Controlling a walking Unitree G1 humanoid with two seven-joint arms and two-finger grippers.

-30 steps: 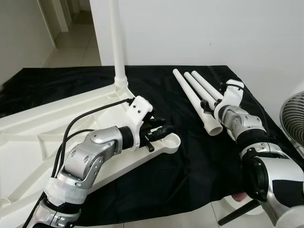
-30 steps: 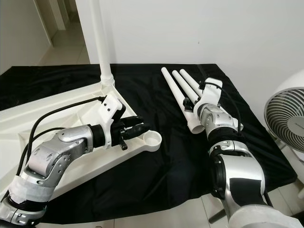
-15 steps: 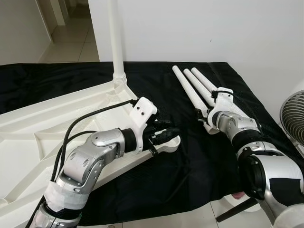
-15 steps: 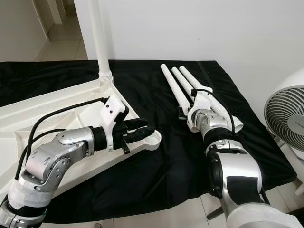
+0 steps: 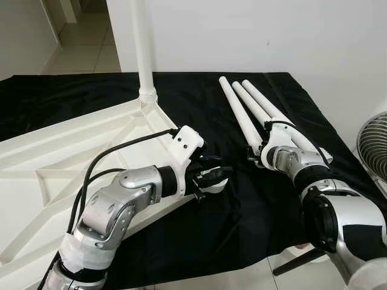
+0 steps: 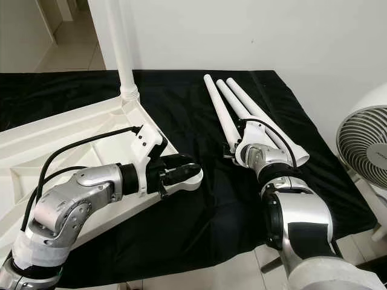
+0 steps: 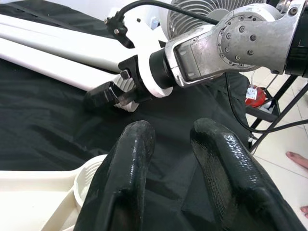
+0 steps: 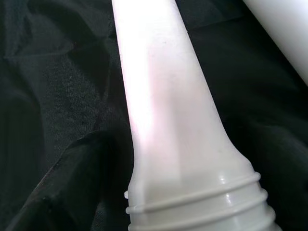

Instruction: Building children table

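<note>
From the head views, you had the white children's table (image 5: 54, 163) lying upside down on a black cloth (image 5: 254, 199), one leg (image 5: 142, 48) already standing upright in its far corner socket. Your left claw (image 5: 211, 178) was at the near corner socket (image 6: 192, 178), its fingers open beside the rim, likely to steady the table for the next leg. Three loose legs (image 5: 248, 115) lay side by side on the cloth to the right. Your right claw (image 5: 259, 154) sat at the wide end of the nearest loose leg (image 6: 227, 130), placed to pick it up. A fan (image 6: 363, 145) stood at the far right.

In the left wrist view, the left fingers (image 7: 130, 173) were spread with a gap between them, the socket rim (image 7: 89, 178) beside one finger, and the right wrist (image 7: 211, 43) beyond.

In the right wrist view, one black finger (image 8: 62, 183) lay against the ribbed base of the leg (image 8: 163, 106); I cannot tell whether that claw had clenched.
</note>
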